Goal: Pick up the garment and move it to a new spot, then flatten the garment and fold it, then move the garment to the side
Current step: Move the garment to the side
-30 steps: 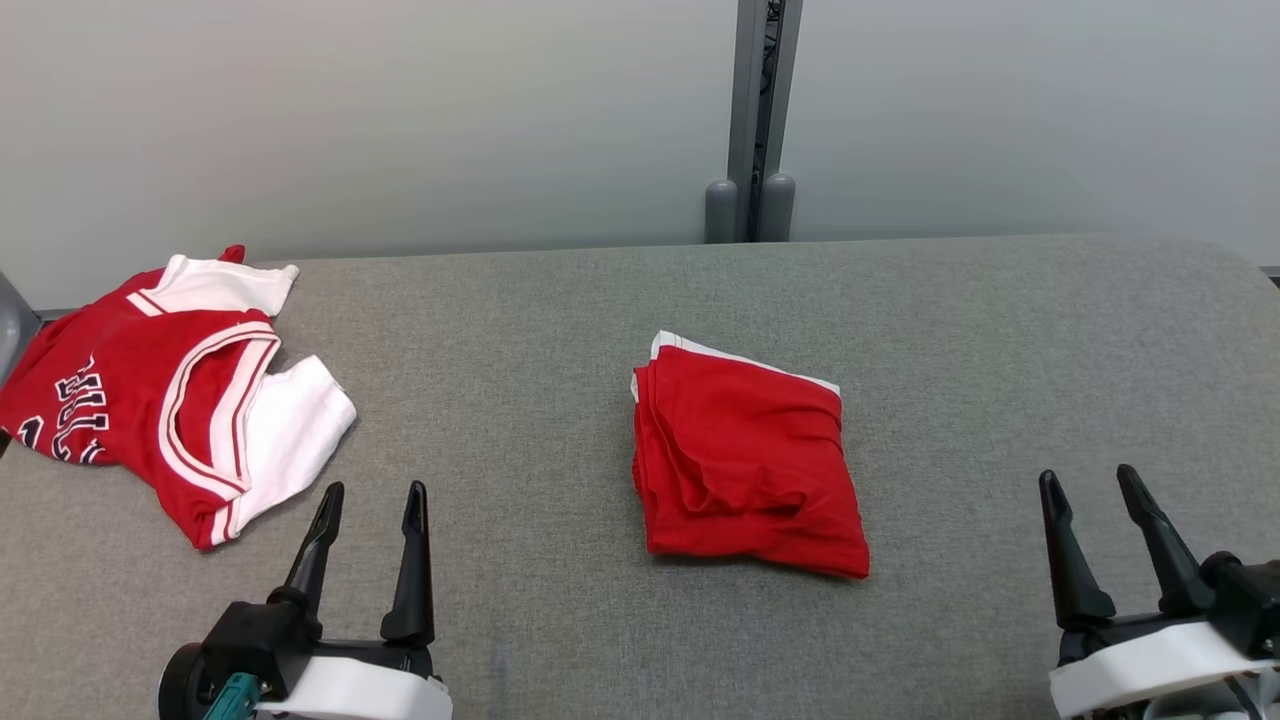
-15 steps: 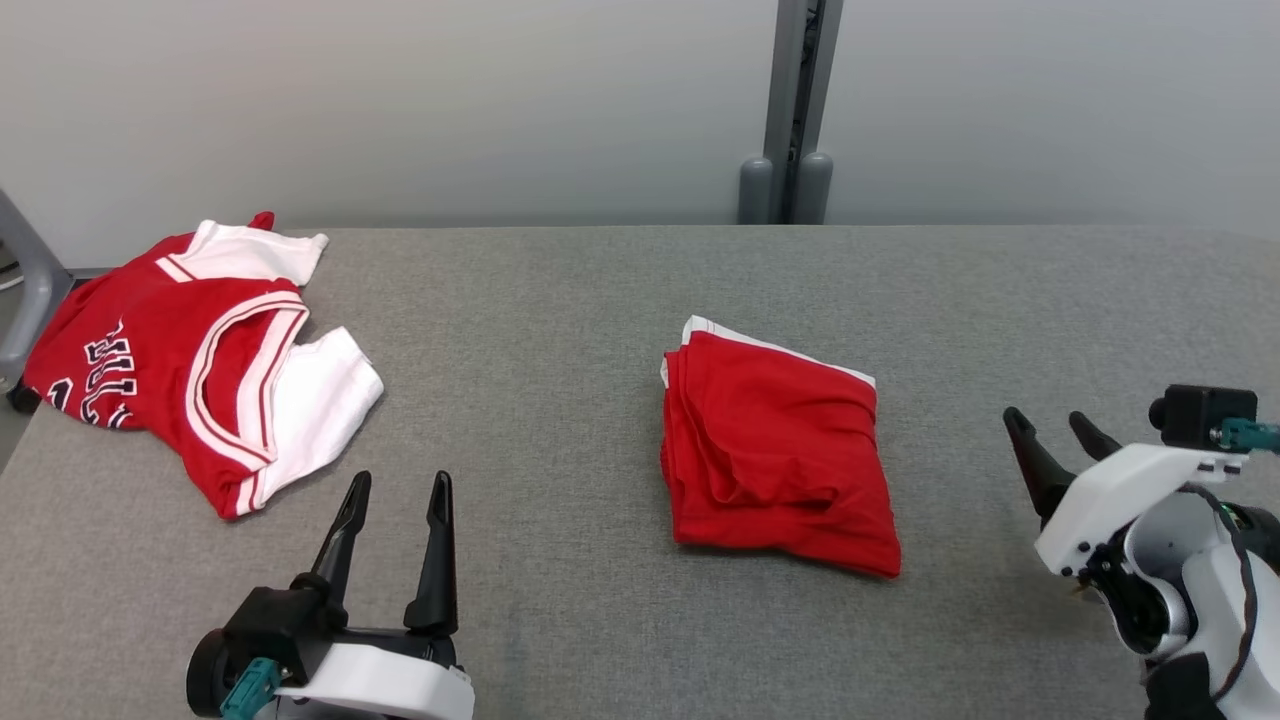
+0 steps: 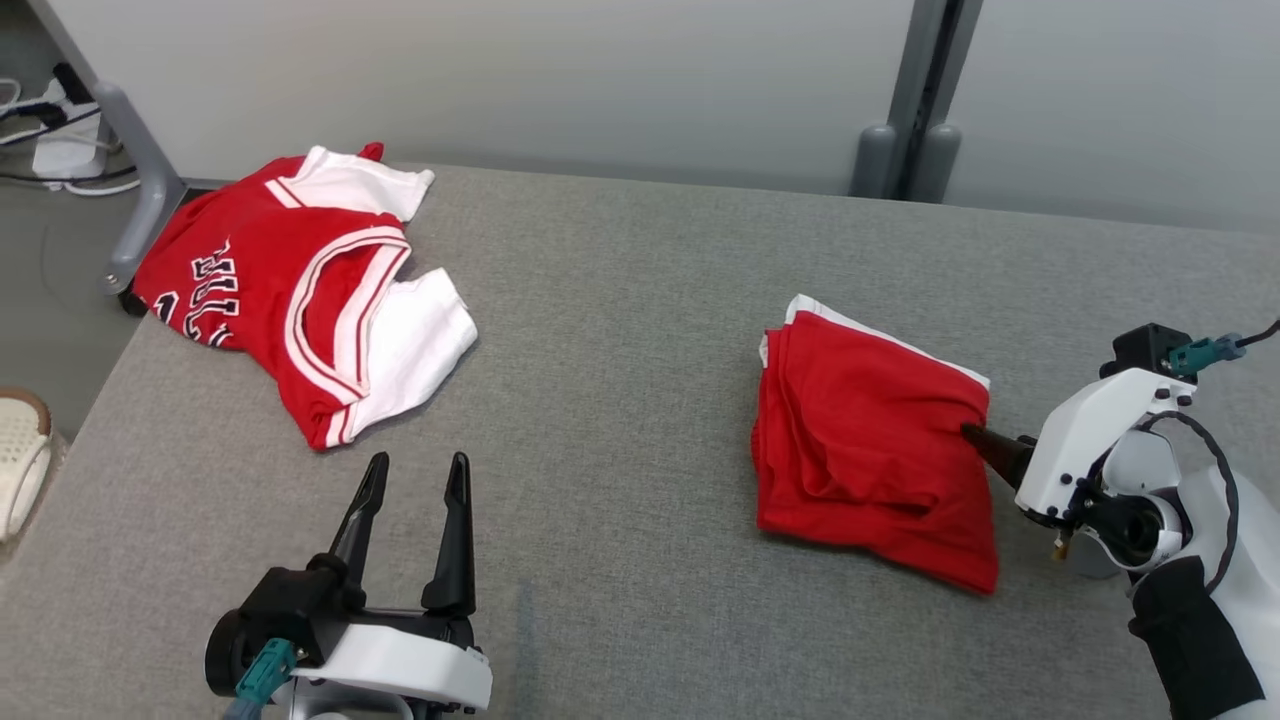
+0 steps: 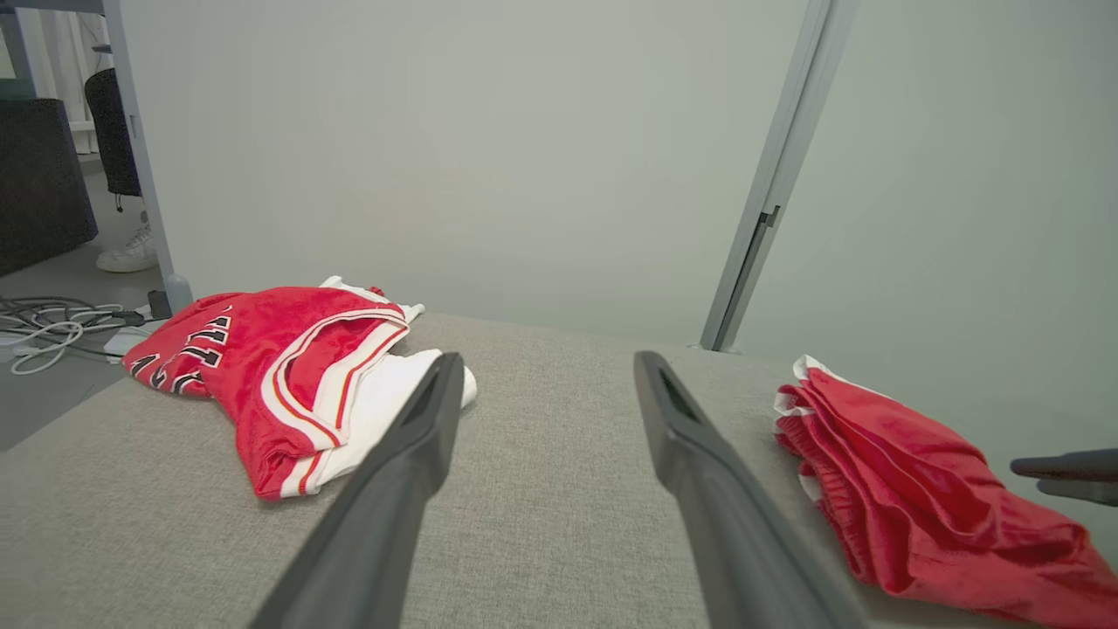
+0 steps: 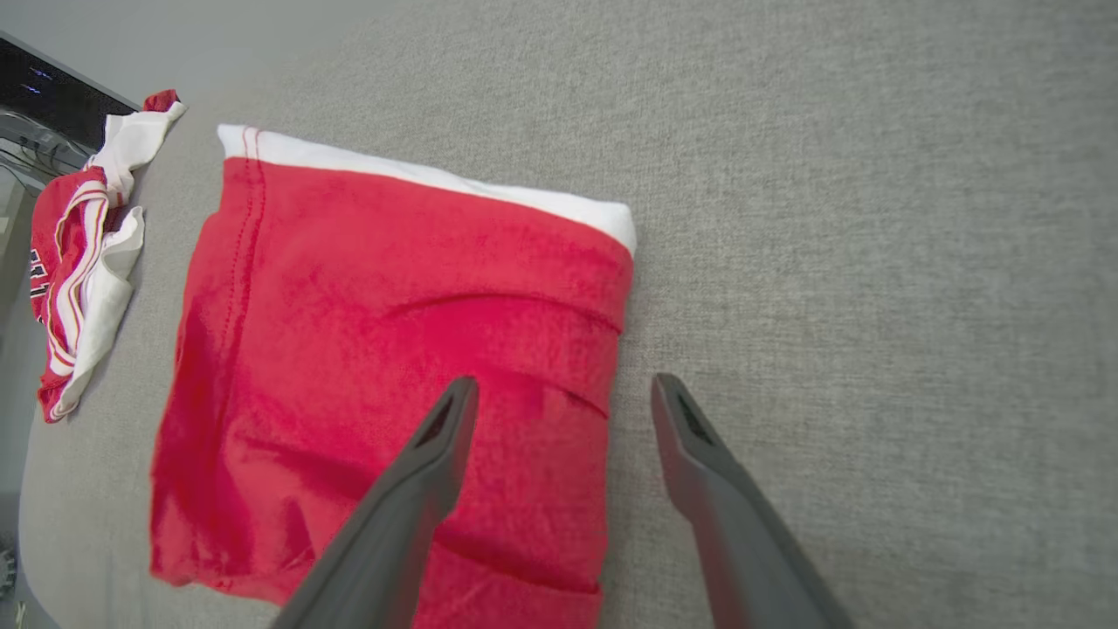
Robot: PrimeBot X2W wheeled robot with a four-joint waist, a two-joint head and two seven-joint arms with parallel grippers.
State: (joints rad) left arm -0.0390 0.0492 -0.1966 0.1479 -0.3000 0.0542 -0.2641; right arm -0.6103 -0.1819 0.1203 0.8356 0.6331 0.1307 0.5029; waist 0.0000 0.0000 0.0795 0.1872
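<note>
A folded red garment with a white hem (image 3: 870,450) lies on the grey table (image 3: 620,330), right of centre. My right gripper (image 3: 975,437) is tilted down at its right edge. In the right wrist view this gripper (image 5: 566,386) is open: one finger hangs over the red cloth (image 5: 393,323), the other over bare table, so the garment's edge lies between them. My left gripper (image 3: 418,462) stands open near the front edge with nothing between its fingers. From the left wrist view (image 4: 548,362), the folded garment (image 4: 900,489) lies to the right.
A red and white jersey with dark lettering (image 3: 300,290) lies crumpled at the table's far left corner, also in the left wrist view (image 4: 279,367). A grey post (image 3: 925,90) stands behind the table. Cables (image 3: 60,170) and a pale shoe (image 3: 20,450) lie on the floor at left.
The camera has turned, shifting the whole picture. My right gripper has swung from the lower right over to the folded garment's right edge, tilting down. The left gripper has kept its place.
</note>
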